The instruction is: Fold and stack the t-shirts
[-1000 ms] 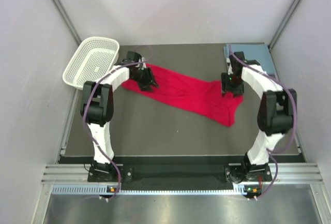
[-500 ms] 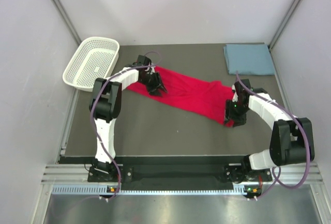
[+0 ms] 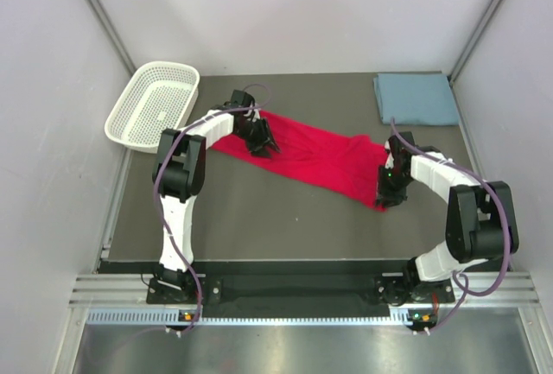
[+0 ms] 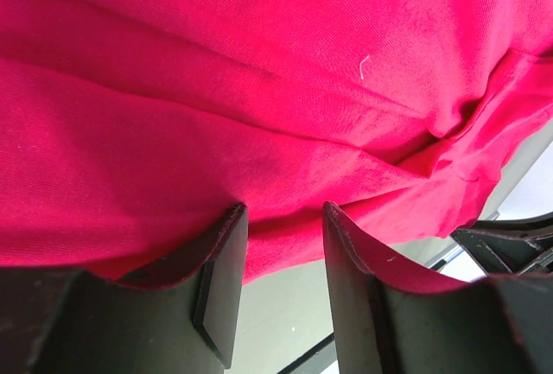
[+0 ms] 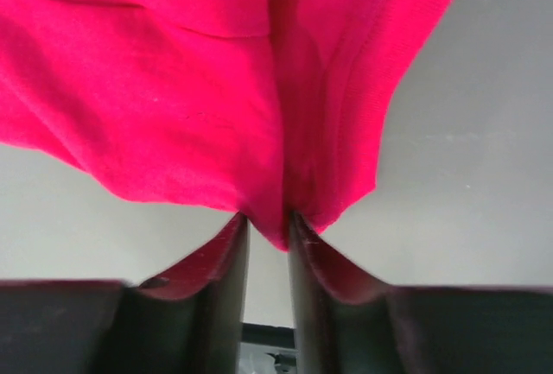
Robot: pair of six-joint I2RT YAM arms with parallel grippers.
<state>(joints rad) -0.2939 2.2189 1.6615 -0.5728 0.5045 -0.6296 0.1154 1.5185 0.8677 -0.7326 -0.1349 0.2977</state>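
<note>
1. Red t-shirt (image 3: pixel 302 154) – unfolded, pulled into a long band slanting across the table (image 3: pixel 259 218). Taking the table's middle as the dial with 12 at the far side, it runs from about 10 o'clock to about 4 o'clock. The cloth shows lengthwise creases and narrows to a bunched tip at the 4 o'clock end.
2. Blue-grey t-shirt (image 3: pixel 416 98) – folded into a flat rectangle in the far right corner, about 2 o'clock, well apart from the red one.
3. Left tool (image 4: pixel 283 208) – released. Its fingers stand apart at the 10 o'clock end of the red t-shirt, the hem lies across the tips, and bare table shows in the gap.
4. Right tool (image 5: pixel 268 216) – clenched on a narrow pinch of the red t-shirt at the 4 o'clock tip, with cloth squeezed between the nearly closed fingertips.
5. White mesh basket (image 3: pixel 121 115) – at about 10 o'clock, tilted and overhanging the table's left edge, near the left tool but not touching the red cloth.
6. Obstructions – the left arm arcs past the basket, and the right arm bends in from the right edge. Both wrists cover the shirt's ends in the top view.
</note>
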